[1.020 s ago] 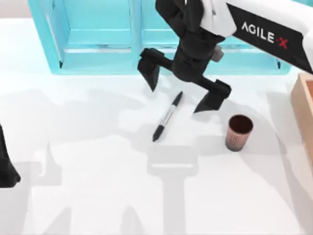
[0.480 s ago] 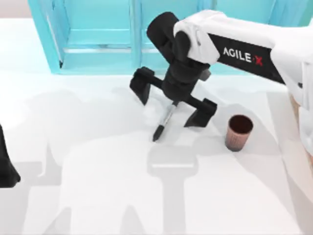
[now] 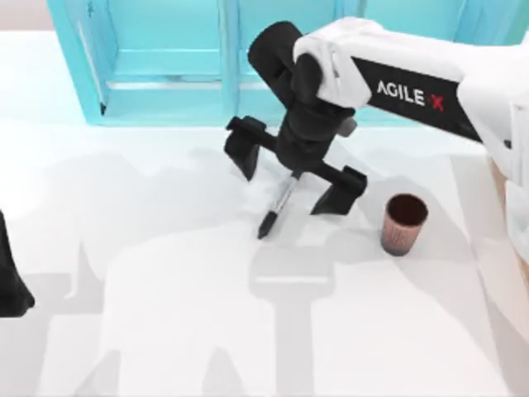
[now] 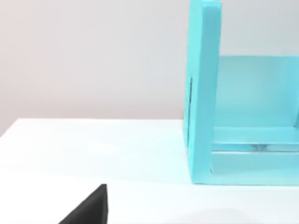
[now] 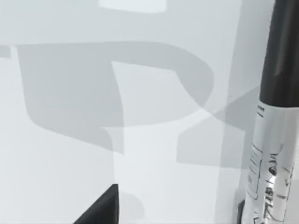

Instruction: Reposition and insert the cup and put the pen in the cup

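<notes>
Two spread fingers of our right tool point(image 3: 296, 176), gripping nothing, straddle the slim black, grey-barrelled pen point(image 3: 277, 207) lying on the white tabletop point(image 3: 165, 314) to close across it, while the ribbed reddish-brown cup point(image 3: 402, 223) waits upright nearby and our left tool point(image 3: 12, 285) sits parked at the left edge.
</notes>
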Available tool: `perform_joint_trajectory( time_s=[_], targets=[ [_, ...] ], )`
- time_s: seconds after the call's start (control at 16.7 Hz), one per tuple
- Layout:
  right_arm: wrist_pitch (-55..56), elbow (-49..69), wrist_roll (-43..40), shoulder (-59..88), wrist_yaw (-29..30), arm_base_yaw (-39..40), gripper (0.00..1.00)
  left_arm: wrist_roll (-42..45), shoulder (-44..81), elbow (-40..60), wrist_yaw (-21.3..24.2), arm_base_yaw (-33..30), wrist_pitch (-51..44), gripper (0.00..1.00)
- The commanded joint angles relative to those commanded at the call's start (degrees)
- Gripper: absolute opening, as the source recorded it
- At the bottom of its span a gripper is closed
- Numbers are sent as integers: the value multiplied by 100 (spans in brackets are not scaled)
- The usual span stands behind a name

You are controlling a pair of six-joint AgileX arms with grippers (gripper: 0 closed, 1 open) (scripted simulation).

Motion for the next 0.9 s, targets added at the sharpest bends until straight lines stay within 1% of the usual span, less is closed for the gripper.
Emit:
perform_joint_trajectory(
  time_s=[0.54, 0.6, 0.9],
  targets=[
    [0, 0, 0, 0, 0, 0, 2, 0, 0, 0, 0, 0, 0, 100],
    [0, 0, 0, 0, 0, 0, 0, 0, 0, 0, 0, 0, 0, 100],
    [0, 0, 0, 0, 0, 0, 0, 0, 0, 0, 0, 0, 0, 100]
  ],
)
